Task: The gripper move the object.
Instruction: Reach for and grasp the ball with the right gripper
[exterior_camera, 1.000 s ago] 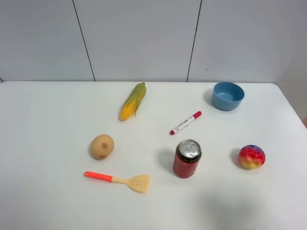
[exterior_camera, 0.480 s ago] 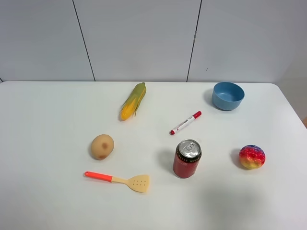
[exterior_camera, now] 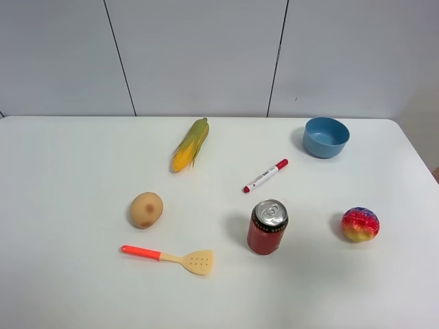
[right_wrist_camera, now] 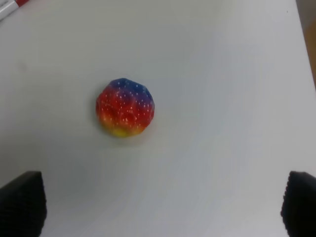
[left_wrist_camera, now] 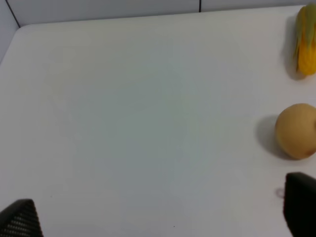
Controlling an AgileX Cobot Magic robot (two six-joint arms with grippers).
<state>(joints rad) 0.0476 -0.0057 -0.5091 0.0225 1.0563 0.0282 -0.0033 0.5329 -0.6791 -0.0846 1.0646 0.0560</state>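
Ball first: the small bumpy rainbow ball (exterior_camera: pixel 360 224), red and yellow with a blue-purple top, rests on the white table (exterior_camera: pixel 68 171). In my high camera it lies to the right of the upright red drinks can (exterior_camera: pixel 267 227), near it but apart from it.

I can't see either arm from up there, so I go by the wrist cameras. The right gripper (right_wrist_camera: pixel 160 205) has its two black fingers (right_wrist_camera: pixel 22 202) spread wide with nothing between them. The ball lies on bare table beyond their tips, untouched. The left gripper (left_wrist_camera: pixel 160 207) is spread just as wide and holds nothing.

A red-capped white marker pen (exterior_camera: pixel 265 175) lies just behind the can. A round blue bowl (exterior_camera: pixel 326 137) sits farther behind it, to the right. A yellow corn cob in its green husk (exterior_camera: pixel 191 144) lies behind it, to the left. A tan potato (exterior_camera: pixel 147 210) sits well to the can's left. A beige slotted spatula with an orange handle (exterior_camera: pixel 171 257) lies left of the can and slightly in front.
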